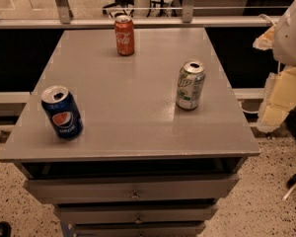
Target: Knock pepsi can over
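Setup: grey cabinet (128, 132) with a flat top, seen from the front and above. All positions below are given relative to this cabinet.

Pepsi can (62, 112) – stands upright on the cabinet top, near the front left corner and just inside the left edge. Dark blue body, with the round red-white-blue logo and white lettering facing the camera. Silver lid is up and its opening is visible. Nothing touches it.

Red Coca-Cola can (124, 35) – upright at the back edge of the cabinet top, a little left of the middle, well apart from the pepsi can.

Silver-and-green can (190, 85) – upright on the right half of the cabinet top, about midway from front to back and near the right edge. Its lid opening is also visible.

Gripper (281, 98) – off the cabinet altogether, beyond its right edge well above the height of the top. It shows as pale cream parts below the arm's (293, 31) white rounded housing, and is partly cut off by the picture edge. It is fully open. It holds nothing that can be seen and touches none of the cans.

Below the cabinet top: a dark gap, then stacked grey drawers (133, 189) with small centre knobs. Speckled floor (256, 206) surrounds the cabinet base.
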Robot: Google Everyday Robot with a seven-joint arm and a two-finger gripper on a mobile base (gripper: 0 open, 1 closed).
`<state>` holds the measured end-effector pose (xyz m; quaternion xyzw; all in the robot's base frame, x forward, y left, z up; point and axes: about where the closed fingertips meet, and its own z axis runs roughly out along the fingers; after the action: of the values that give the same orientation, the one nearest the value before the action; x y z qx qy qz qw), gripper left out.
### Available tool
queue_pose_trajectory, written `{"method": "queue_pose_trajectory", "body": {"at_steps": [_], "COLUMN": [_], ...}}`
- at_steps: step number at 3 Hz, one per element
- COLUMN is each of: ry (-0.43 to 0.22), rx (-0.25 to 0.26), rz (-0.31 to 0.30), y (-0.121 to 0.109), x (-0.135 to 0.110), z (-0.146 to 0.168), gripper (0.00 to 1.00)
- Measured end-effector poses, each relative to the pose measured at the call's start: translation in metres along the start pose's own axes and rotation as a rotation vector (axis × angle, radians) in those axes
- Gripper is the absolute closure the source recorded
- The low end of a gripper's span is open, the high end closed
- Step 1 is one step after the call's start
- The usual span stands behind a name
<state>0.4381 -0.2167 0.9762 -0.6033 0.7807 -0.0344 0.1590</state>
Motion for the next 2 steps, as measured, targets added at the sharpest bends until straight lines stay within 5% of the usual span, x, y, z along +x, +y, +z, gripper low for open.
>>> {"method": "queue_pose_trajectory", "body": {"at_steps": [1, 2], "ry": [0.0, -0.07], "rx": [0.0, -0.004], "rz": [0.0, -0.015], "y": [0.0, 0.002], "x": [0.0, -0.047], "z": [0.0, 0.024], "gripper": [0.0, 0.0]}}
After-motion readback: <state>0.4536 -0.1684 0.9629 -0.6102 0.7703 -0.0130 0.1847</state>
